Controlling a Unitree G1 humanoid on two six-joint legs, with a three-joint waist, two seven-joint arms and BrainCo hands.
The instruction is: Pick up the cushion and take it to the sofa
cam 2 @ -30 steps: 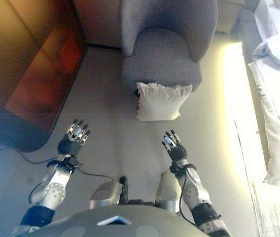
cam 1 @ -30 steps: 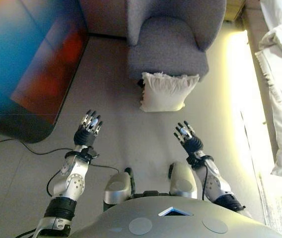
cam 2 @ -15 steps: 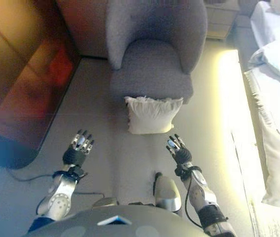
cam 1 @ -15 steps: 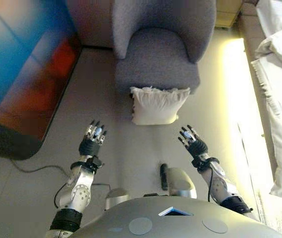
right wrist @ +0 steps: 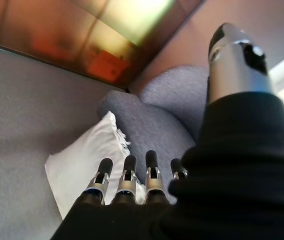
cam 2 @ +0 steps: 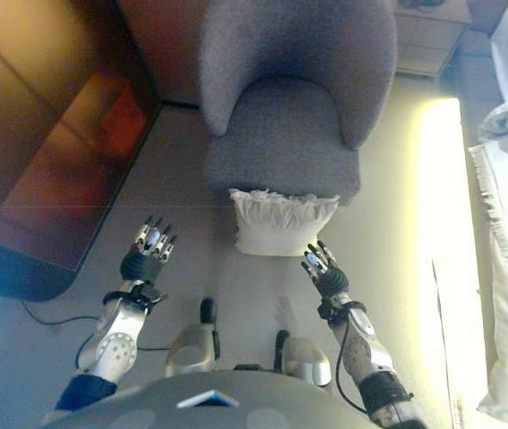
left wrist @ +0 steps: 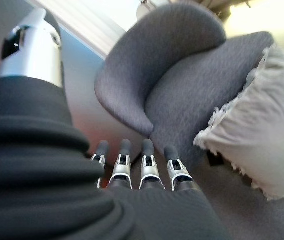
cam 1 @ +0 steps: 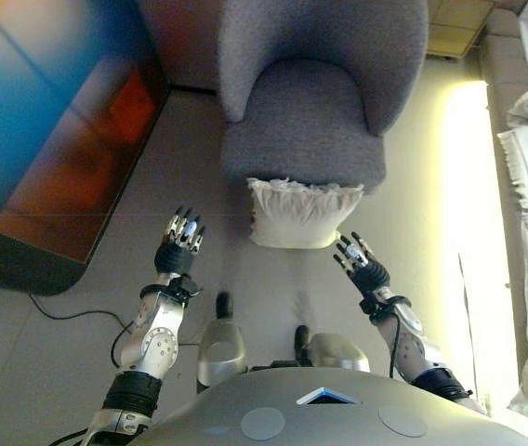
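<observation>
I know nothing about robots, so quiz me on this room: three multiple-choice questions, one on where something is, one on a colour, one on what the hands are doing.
1. Where is the cushion?
A. on the armchair's seat
B. on the floor, leaning against the armchair's front
C. in the robot's hands

2. What colour is the armchair?
A. grey
B. red
C. green

3. How are the hands?
A. both open, holding nothing
B. both curled round the cushion
C. one gripping the armchair

Answers:
1 B: the cushion stands on the floor against the armchair.
2 A: its upholstery is grey throughout.
3 A: the left hand and right hand show straight fingers short of the cushion.
</observation>
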